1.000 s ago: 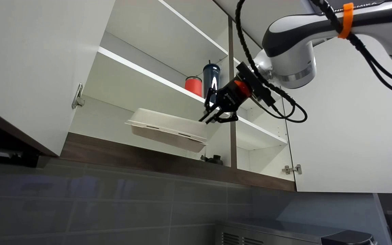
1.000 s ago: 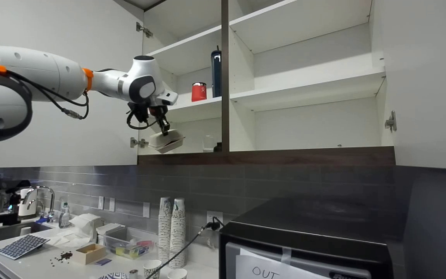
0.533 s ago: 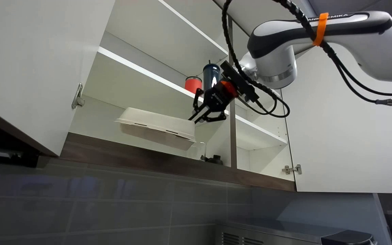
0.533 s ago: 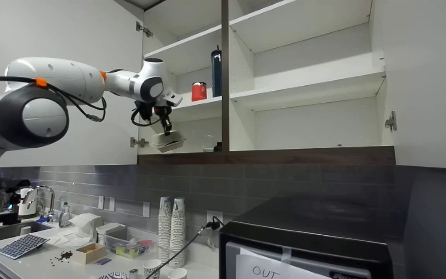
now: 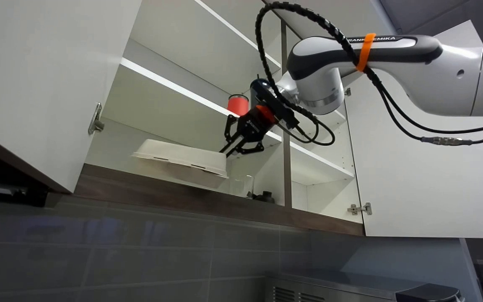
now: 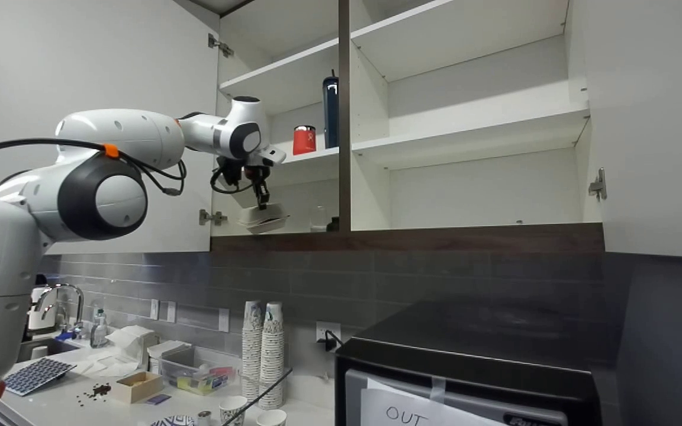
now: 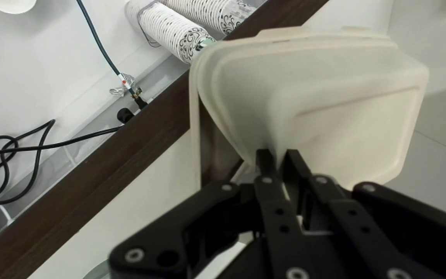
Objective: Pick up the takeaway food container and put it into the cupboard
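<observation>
The jaws grip the takeaway food container (image 5: 183, 158) at one end; it is tilted, at the mouth of the cupboard's (image 6: 465, 192) lower bay. Keep its underside clear of the brown bottom edge (image 7: 130, 151), level it, advance, then release. Whether it sits past the edge is hard to judge; its far side is hidden.

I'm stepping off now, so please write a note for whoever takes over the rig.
Gripper: closed on an edge of the takeaway container.
Where: held up at the lower opening of the cupboard, below the shelf bearing the red cup; how far inside is unclear.
Done: picked up and brought to the open cupboard.
Left: set it down inside, let go, back out.
</observation>
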You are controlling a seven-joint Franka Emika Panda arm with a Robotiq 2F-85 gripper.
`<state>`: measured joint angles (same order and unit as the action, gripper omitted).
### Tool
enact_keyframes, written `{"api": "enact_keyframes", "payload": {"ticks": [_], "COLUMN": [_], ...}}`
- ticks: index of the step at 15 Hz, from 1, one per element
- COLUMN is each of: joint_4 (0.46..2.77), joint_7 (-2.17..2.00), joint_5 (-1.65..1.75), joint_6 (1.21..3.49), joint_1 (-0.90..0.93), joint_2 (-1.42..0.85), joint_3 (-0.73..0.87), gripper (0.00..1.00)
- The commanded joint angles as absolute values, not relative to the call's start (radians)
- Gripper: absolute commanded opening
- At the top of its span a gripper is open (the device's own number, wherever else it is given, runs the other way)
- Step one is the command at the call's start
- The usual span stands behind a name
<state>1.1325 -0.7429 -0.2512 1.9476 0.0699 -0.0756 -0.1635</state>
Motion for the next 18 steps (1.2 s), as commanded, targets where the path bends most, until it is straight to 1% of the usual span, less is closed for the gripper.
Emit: {"api": "enact_keyframes", "payload": {"ticks": [1, 4, 9, 10, 18], "joint_4": [0.995, 0.938, 0.886, 0.887, 0.929], "joint_7": [-0.788, -0.797, -0.798, -0.793, -0.748], "joint_5": [-0.219, -0.216, -0.218, -0.214, -0.187], "joint_6": [1.880, 1.879, 1.888, 1.893, 1.893], "joint_1": [0.086, 0.092, 0.092, 0.092, 0.084], "joint_2": [-0.166, -0.207, -0.235, -0.230, -0.174], "joint_3": [-0.166, -0.164, -0.162, -0.161, -0.157], "gripper": [0.38, 0.59, 0.98, 1.00, 1.00]}}
